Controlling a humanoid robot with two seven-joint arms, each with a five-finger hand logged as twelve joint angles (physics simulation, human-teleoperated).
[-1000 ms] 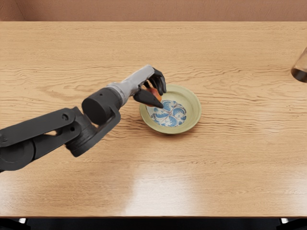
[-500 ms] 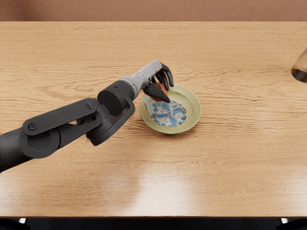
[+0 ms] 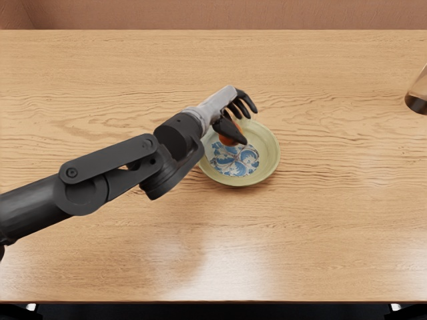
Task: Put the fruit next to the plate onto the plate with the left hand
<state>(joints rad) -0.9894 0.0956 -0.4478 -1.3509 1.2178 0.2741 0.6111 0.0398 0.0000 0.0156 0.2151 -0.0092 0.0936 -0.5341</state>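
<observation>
A small orange fruit [image 3: 227,140] lies on the inner left part of the green plate [image 3: 267,157], which has a blue and white pattern in its middle. My left hand [image 3: 240,121] hovers over the plate's upper left rim, its arm reaching in from the lower left. Its four dark fingers [image 3: 244,104] are spread and curve away to the lower right, clear of the fruit. The thumb [image 3: 229,129] lies across the top of the fruit and hides part of it. The hand is open.
The plate sits near the middle of a wide wooden table [image 3: 320,227]. A glass-like object [image 3: 418,93] pokes in at the right edge. The table's far edge meets a brown wall.
The left hand carried the fruit rightward from the plate's left rim to over the plate. Its fingers, curled on the fruit before, have spread, and the fruit now sits lower on the plate.
</observation>
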